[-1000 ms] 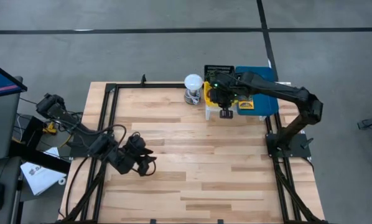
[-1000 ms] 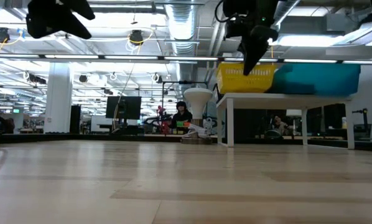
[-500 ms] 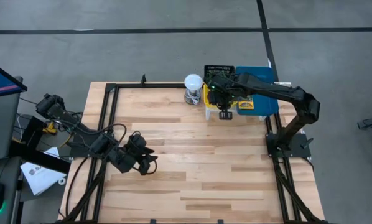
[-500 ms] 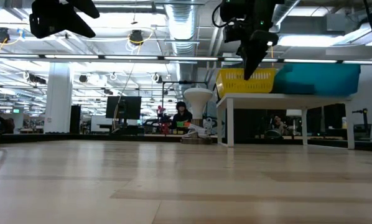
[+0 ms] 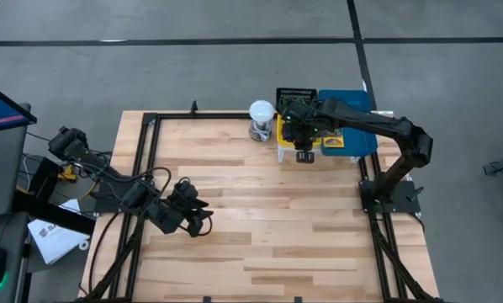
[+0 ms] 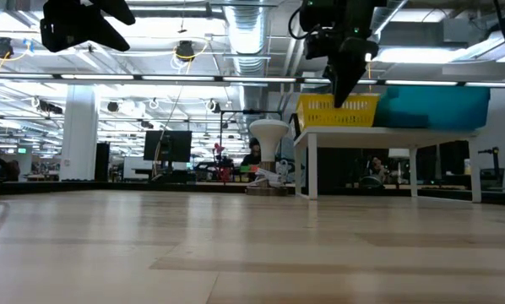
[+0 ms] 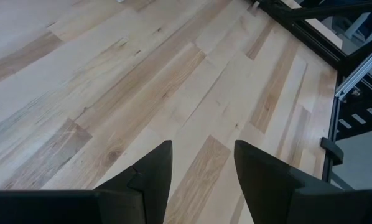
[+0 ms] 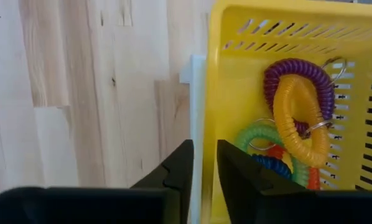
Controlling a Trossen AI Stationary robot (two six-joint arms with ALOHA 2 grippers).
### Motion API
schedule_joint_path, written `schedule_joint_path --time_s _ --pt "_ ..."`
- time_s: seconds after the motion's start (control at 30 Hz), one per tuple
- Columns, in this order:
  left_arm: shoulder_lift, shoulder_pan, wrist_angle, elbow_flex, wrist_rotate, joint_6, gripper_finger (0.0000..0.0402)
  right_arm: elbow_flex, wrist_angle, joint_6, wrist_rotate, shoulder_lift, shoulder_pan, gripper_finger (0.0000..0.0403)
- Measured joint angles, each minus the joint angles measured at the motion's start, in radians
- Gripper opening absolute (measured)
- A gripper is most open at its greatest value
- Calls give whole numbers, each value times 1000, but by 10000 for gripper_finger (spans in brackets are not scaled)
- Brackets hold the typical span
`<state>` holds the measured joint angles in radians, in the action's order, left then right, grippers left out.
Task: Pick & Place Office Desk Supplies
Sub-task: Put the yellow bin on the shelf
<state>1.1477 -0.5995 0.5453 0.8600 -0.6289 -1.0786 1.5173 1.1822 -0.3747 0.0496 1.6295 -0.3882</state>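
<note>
Coiled loops (image 8: 296, 121) (purple, orange, green, blue, plus a red-orange one) are piled inside the yellow bin (image 8: 236, 81), just beside the right gripper (image 8: 203, 165) and not touching its fingers. In the right wrist view the gripper is seen over the bin's near wall and the white stand (image 8: 195, 124) edge below it; the fingers are set narrow, a thin gap between them, nothing held. An orange loop lies on top of a purple one, both carrying metal key rings; green, blue and red-orange loops lie under and beside them.

From the high view the right gripper (image 5: 304, 153) is placed at the front edge of the yellow bin (image 5: 281, 128), near the table's far edge toward the far right corner. The black mesh basket (image 5: 295, 93) is set behind the bin, the blue tray (image 5: 357, 139) beside it on the right; a flat yellow-green packet (image 5: 332, 140) is seen in the tray. Basket contents cannot be told. The white ball-topped object (image 5: 261, 112) stands just left of the bin.

In the low view the yellow bin (image 6: 337, 110) and blue tray (image 6: 434, 107) are carried on the white stand (image 6: 362, 135), with the right gripper (image 6: 344, 91) hanging at the bin's rim.

The left gripper (image 7: 201, 171) is parked above bare wood (image 7: 142, 93) near the table's left edge, fingers apart, empty.
</note>
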Motion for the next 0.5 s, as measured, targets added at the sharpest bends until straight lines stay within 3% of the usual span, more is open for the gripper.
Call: schedule_joint_path --time_s 0.5 --pt "0 0 -1 0 0 0 168 0 22 1 80 -11 18 76"
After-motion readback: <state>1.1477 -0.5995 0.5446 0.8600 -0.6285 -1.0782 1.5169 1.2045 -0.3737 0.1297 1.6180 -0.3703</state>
